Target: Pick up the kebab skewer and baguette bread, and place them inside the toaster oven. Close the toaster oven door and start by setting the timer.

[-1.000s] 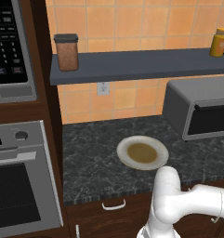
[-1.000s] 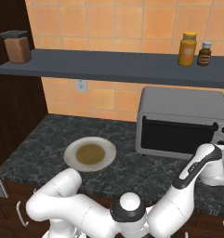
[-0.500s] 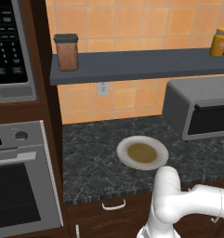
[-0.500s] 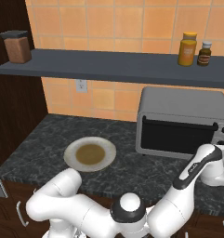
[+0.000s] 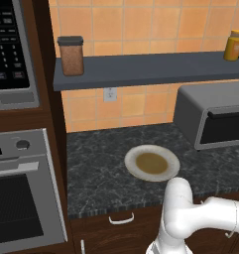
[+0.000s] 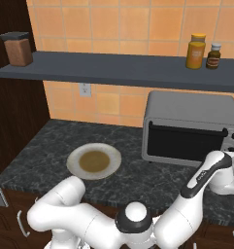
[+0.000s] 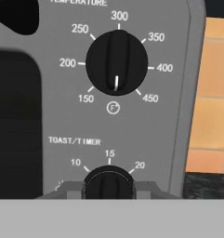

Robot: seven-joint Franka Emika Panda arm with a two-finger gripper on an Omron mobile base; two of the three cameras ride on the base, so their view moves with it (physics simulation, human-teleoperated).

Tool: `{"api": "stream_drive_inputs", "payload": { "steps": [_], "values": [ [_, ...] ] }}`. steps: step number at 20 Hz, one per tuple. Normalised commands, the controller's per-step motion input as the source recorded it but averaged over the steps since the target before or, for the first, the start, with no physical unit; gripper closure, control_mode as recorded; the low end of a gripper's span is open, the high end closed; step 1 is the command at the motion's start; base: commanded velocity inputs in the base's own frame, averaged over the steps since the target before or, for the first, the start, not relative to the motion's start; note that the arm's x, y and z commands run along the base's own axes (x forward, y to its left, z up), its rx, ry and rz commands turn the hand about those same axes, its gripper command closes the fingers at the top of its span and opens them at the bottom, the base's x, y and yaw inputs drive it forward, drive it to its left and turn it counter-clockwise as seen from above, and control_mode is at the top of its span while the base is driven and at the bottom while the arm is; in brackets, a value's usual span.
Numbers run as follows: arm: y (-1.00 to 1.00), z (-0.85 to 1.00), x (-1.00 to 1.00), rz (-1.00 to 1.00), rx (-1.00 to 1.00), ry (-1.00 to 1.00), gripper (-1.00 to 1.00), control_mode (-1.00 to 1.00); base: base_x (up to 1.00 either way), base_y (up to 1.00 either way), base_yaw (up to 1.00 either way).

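The hand [image 7: 108, 186] shows poorly: its finger tips sit at the very bottom of the hand view, as grey shapes either side of the timer knob [image 7: 108, 182], with their lower parts hidden by the pale grey band across the bottom of the view. From the right base view the hand itself is hidden behind the arm's last white link at the right end of the toaster oven [image 6: 186, 116]. In the left base view the oven's right end and control panel are cut off by the picture's edge.

The kebab skewer and baguette bread cannot be made out; the toaster oven door [image 6: 184, 142] is shut, and its dark glass hides whatever lies inside.

The hand is closed narrowly on the timer knob, one finger at each side of it. Above the knob stands the temperature dial [image 7: 117, 62], its white mark pointing down.

The arm rises from the base, bends low over the front of the tabletop [image 6: 36, 155], and reaches right, its forearm angling up to the oven's control panel. The toaster oven stands at the right of the tabletop, under the shelf [image 6: 113, 70]. A plate [image 6: 72, 163] lies left of it, well apart.
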Motion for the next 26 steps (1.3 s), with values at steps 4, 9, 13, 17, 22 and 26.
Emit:
{"api": "stream_drive_inputs", "payload": {
  "steps": [4, 9, 13, 17, 22, 26],
  "values": [
    [0.0, 0.0, 0.0, 0.0, 0.0, 0.0, 1.0, -1.0, 0.0, 0.0, 0.0],
    [-0.06, -0.02, -0.03, 0.0, 0.03, 0.0, 1.0, -1.0, 0.0, 0.0, 0.0],
    [-0.01, -0.03, -0.07, -0.01, 0.07, 0.0, 1.0, -1.0, 0.0, 0.0, 0.0],
    [0.0, 0.0, -0.04, 0.0, 0.08, 0.0, 1.0, -1.0, 0.0, 0.0, 0.0],
    [0.0, 0.0, -0.11, 0.0, 0.08, 0.0, 1.0, -1.0, 0.0, 0.0, 0.0],
    [0.0, -0.02, -0.05, 0.0, 0.11, 0.0, 1.0, -1.0, 0.0, 0.0, 0.0]
  ]
}}
